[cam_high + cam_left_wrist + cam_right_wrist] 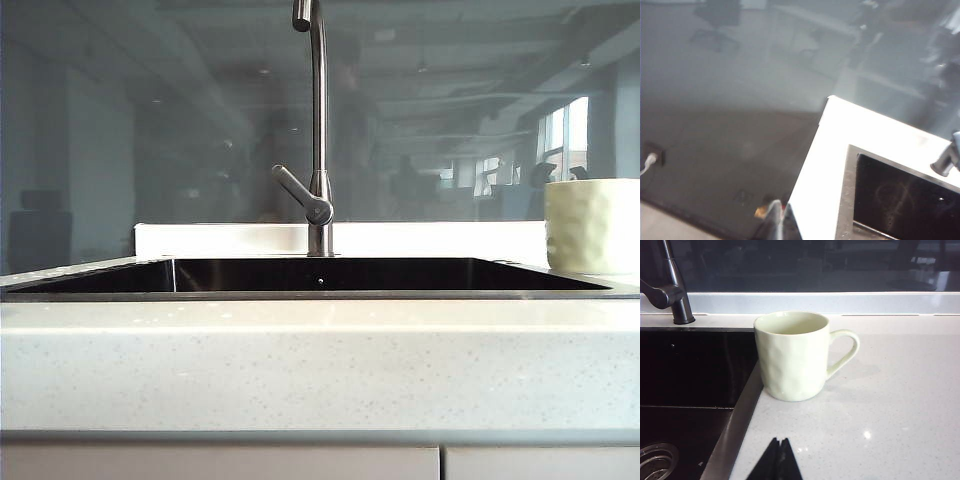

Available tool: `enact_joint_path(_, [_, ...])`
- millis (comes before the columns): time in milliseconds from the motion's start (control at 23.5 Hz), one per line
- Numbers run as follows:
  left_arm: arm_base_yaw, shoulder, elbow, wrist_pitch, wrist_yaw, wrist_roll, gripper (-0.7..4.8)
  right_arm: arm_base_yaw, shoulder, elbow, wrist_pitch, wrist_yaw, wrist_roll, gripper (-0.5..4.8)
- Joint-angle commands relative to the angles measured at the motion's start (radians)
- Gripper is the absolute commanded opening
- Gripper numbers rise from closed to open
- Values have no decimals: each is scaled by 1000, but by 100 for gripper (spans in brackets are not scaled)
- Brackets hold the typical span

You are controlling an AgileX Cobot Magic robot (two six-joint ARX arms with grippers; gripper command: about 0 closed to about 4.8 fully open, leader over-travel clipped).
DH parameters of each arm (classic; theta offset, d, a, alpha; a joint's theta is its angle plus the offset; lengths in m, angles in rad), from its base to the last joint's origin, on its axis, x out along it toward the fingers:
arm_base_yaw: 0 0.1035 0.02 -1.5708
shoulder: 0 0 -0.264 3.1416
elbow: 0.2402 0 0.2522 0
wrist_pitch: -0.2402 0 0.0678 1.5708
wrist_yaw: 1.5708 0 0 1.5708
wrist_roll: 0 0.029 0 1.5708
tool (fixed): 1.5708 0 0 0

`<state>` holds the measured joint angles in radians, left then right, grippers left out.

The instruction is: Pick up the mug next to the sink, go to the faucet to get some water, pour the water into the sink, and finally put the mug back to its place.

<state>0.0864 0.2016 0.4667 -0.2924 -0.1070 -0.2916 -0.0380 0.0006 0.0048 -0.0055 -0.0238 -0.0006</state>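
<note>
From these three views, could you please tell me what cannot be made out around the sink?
- Faucet spout: cut off by the top edge of the exterior view.
- Mug handle: out of frame at the exterior view's right edge; the right wrist view shows it.
- Inside of the mug: its bottom is hidden by its rim.
- Sink drain: only partly in the right wrist view.
- Left claw, right claw: only shut tips show; absent from the exterior view.

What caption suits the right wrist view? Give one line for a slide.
Cream mug standing upright on the counter beside the sink, right gripper shut and short of it.
</note>
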Motion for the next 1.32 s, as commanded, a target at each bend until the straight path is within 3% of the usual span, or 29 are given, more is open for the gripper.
enact_joint_path(43, [-1,-18,-1,-2,32,111,-6,0,-2,-3,24,-1,-3,-5])
enact_joint_path(170, [-1,-20,-35,5,66,213,-5,0,-2,-3,24,-1,-3,-5])
enact_joint_path(681, [0,-193,-441,393,153,217,-6,0,-2,-3,24,-1,-3,-5])
enact_joint_path(979, [-29,-198,-457,416,153,366,-5,0,-2,-3,24,-1,-3,-5])
enact_joint_path(1319, [-33,-198,-457,464,145,362,-5,0,-2,-3,24,-2,-3,-5])
